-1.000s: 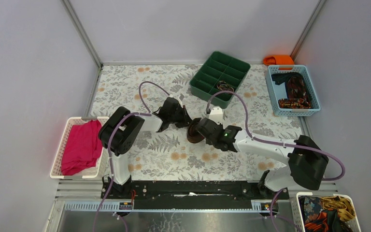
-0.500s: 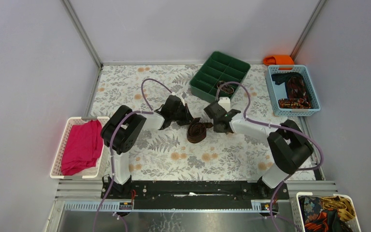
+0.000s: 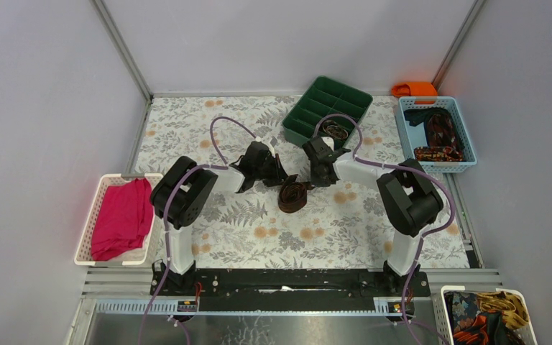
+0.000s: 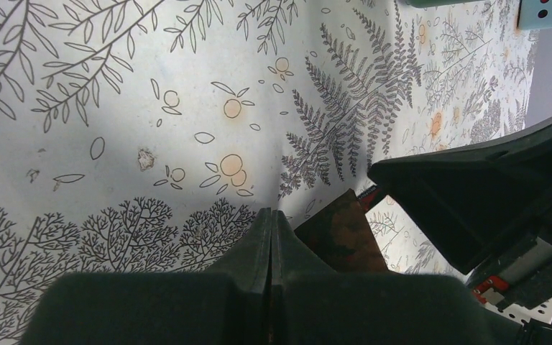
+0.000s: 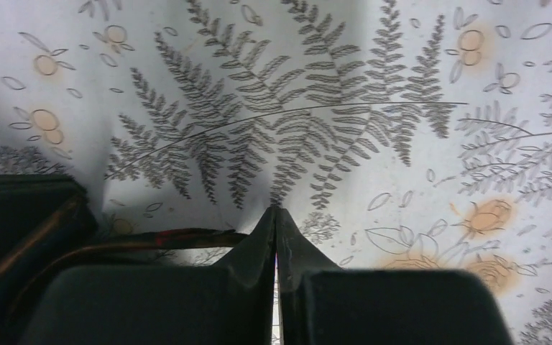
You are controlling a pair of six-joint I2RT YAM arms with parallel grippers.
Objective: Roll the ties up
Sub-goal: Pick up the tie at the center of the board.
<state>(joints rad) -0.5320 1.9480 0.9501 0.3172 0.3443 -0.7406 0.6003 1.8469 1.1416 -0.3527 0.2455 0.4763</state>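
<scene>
I am holding my left tool point(image 4: 271, 219) pinched shut, its two fingers meeting with nothing between them, the tips down at the fern-printed tabletop point(image 3: 259, 230). My right tool point(image 5: 276, 215) is likewise squeezed closed on nothing, its tips also resting low over the print. The tie point(image 3: 293, 194), brown and loosely coiled, is lying on the tabletop between the two tools, at about 5 o'clock from the left one and 7 o'clock from the right one. In the left wrist view a flap of it is showing just beside my fingers at 3 o'clock, not gripped. In the right wrist view it is sitting at 9 o'clock. Another tie point(image 3: 336, 131) is lying in a near compartment of the green tray point(image 3: 316, 108) at 12 o'clock, and more ties point(image 3: 438, 133) are filling the blue basket point(image 3: 407, 136) at 2 o'clock.
</scene>
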